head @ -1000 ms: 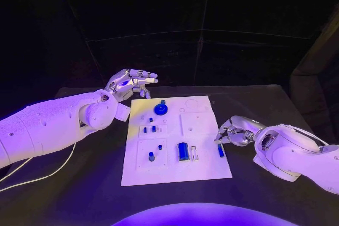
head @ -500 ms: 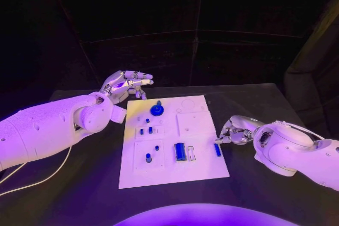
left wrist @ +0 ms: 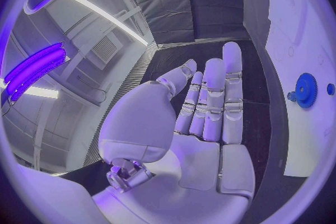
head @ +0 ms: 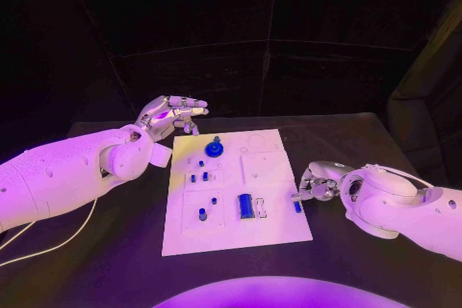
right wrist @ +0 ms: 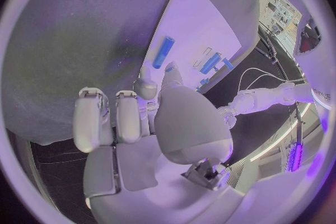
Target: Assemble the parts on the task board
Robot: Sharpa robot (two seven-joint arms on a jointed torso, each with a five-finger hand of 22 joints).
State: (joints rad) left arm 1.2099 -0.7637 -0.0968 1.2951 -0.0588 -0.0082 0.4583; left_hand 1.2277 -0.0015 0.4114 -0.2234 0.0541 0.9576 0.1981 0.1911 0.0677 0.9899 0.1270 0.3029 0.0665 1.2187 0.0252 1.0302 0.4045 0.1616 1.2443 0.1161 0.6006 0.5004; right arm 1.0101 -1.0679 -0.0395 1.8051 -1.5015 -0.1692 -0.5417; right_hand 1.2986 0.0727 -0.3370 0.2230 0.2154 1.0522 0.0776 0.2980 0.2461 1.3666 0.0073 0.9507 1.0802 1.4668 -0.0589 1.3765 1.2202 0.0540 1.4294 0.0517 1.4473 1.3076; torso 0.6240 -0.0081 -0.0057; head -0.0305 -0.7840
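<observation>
The white task board (head: 274, 224) lies mid-table. On it stand a blue gear knob (head: 213, 148), several small blue pegs (head: 198, 178) and a blue block (head: 246, 206). A blue cylinder (head: 298, 206) lies flat at the board's right edge. My right hand (head: 316, 183) hovers just beside that cylinder with fingers curled in and nothing in them. The right wrist view shows the cylinder (right wrist: 164, 51) a little beyond the thumb, apart from it. My left hand (head: 173, 114) is raised off the board's far left corner, fingers straight and apart, empty. The left wrist view shows the gear knob (left wrist: 305, 90) beside that hand (left wrist: 199, 123).
The black table (head: 106, 254) has bare room on both sides of the board and in front of it. A white cable (head: 53, 238) trails under my left arm. A dark backdrop closes the far side.
The whole picture shifted, so the camera moved. My right hand has crept a little closer to the blue cylinder. The left hand holds the same raised pose.
</observation>
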